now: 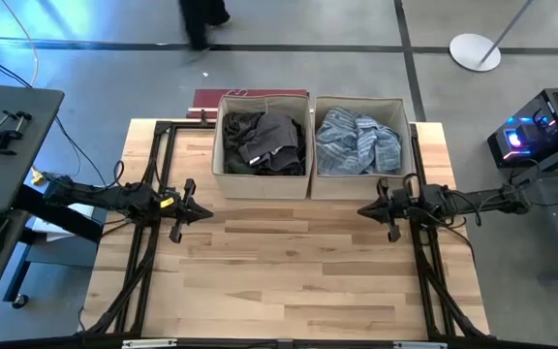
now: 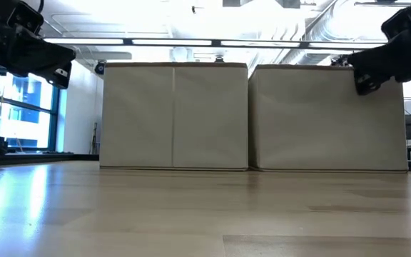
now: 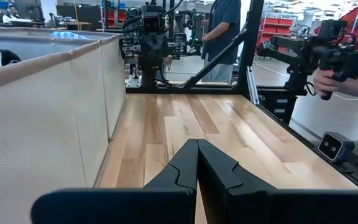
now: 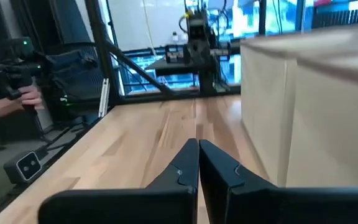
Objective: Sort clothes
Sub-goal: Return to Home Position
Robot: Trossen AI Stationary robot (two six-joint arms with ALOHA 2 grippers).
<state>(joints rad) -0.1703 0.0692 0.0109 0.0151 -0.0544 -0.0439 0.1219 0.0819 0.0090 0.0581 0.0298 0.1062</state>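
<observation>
Left hand (image 1: pixel 207 212), right hand (image 1: pixel 362 209), both closed.

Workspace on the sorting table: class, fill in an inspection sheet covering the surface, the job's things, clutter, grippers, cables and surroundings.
Surface: wooden table, with two beige boxes side by side at its far edge.
Job's things: dark clothes in the left box; light blue striped shirt in the right box.
Clutter: red flat item behind the left box.
Grippers: left gripper and right gripper both shut and empty, facing each other, raised above the table.
Cables: cable on the floor, far left.
Surroundings: person beyond the table; round stand base.
</observation>
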